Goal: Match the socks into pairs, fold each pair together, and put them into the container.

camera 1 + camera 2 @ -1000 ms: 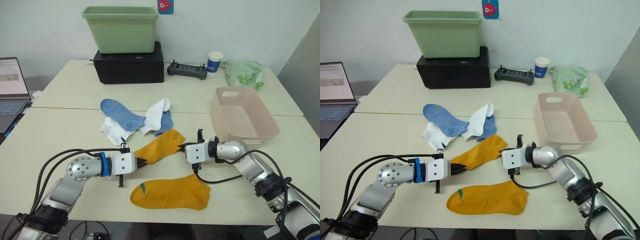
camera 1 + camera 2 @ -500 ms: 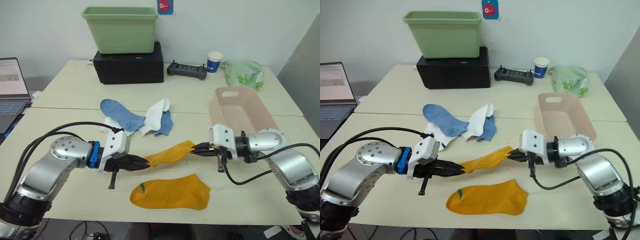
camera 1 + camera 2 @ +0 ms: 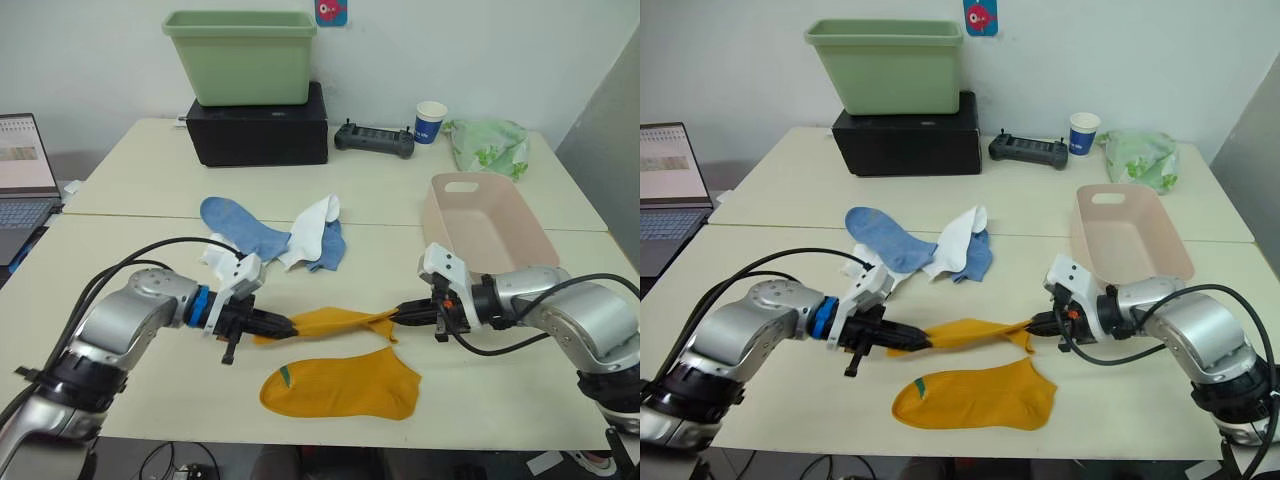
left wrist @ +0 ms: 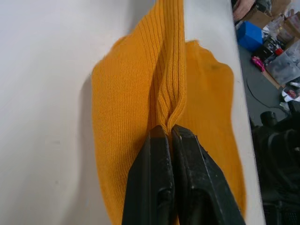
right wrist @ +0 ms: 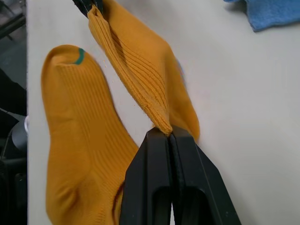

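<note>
Near the pink container (image 3: 487, 236) on the bench (image 3: 120, 270) lie six socks: two yellow, two blue, two white. One yellow sock (image 3: 335, 322) hangs stretched between the left gripper (image 3: 286, 327) and right gripper (image 3: 402, 314), each with fingers pinching an end. The wrist views show its ribbed knit bunched at the fingertips. The second yellow sock (image 3: 340, 385) lies flat below it; the blue socks (image 3: 240, 226) and white socks (image 3: 315, 228) are heaped left of the container.

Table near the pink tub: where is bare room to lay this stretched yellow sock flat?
Bare tabletop lies between the blue and white sock heap and the low pale pink plastic tub. It is crowded nearer the front edge: the second mustard-yellow sock lies flat under the stretched mustard-yellow sock, which the left gripper and right gripper hold.
</note>
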Robot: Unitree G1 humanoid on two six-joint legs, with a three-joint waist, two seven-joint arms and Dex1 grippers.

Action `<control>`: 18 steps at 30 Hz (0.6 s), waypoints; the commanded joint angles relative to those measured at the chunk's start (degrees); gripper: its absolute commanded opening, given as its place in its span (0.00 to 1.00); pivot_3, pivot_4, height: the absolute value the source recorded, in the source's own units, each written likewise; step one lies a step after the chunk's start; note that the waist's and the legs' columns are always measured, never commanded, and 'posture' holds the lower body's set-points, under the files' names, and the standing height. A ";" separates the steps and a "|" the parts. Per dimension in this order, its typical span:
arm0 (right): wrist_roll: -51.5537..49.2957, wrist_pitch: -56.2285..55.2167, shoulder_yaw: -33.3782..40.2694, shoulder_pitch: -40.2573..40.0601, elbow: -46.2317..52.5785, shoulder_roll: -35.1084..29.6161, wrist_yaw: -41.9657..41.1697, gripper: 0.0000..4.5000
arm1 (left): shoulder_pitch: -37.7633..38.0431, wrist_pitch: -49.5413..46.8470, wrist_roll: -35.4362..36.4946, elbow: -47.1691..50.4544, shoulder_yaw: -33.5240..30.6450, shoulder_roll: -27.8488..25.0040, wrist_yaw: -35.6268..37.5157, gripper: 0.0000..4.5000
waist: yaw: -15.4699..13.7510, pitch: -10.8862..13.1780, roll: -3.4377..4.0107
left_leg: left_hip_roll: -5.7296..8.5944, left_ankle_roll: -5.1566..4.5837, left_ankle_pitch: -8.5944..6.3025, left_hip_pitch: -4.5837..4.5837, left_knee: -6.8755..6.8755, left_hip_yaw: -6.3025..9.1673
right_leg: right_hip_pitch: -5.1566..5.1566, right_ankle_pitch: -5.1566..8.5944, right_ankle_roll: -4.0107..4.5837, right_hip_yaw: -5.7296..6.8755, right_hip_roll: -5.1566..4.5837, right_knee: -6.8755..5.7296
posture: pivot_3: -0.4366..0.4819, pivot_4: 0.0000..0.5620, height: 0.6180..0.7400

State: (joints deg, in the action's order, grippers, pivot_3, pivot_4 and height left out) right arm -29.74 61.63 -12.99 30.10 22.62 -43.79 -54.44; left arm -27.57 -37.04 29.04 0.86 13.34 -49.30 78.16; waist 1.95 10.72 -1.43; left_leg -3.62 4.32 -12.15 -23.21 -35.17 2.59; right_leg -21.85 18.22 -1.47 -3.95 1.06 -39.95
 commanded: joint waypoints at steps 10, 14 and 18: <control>11.87 -9.73 -4.98 10.98 -18.00 9.85 8.61 0.00 | -19.32 2.28 -10.65 -26.37 3.24 11.38 -0.98 0.00 | -0.05 0.00 0.01 | -0.06 -0.06 0.03 -0.70 -0.52 0.32 | -0.49 -0.11 0.16 0.24 0.19 -0.19 | 0.48 0.27 0.92; 14.93 -14.08 -4.96 12.21 -20.62 11.04 9.28 0.10 | -24.27 4.38 -13.53 -34.53 2.99 13.94 -0.93 0.00 | -0.07 0.00 0.01 | -0.02 -0.11 0.00 -0.79 -0.67 0.30 | -0.45 -0.16 0.23 0.22 0.13 -0.15 | 0.48 0.27 0.92; 18.87 -21.13 -4.73 13.10 -21.37 11.14 10.47 0.36 | -30.00 7.29 -16.05 -42.79 -0.05 17.99 -7.90 0.11 | -0.14 0.00 0.01 | -0.05 -0.18 -0.04 -0.88 -0.67 0.40 | -0.50 -0.17 0.26 0.37 0.13 -0.18 | 0.48 0.27 0.92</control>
State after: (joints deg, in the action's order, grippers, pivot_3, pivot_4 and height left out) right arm -12.51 44.18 -18.87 41.79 0.11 -32.25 -44.44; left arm -55.17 -32.30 13.74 -40.61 16.11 -31.65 72.66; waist 1.81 10.72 -1.42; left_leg -3.67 4.14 -12.19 -24.14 -35.85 3.01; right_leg -22.38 18.04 -1.21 -3.56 1.19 -40.13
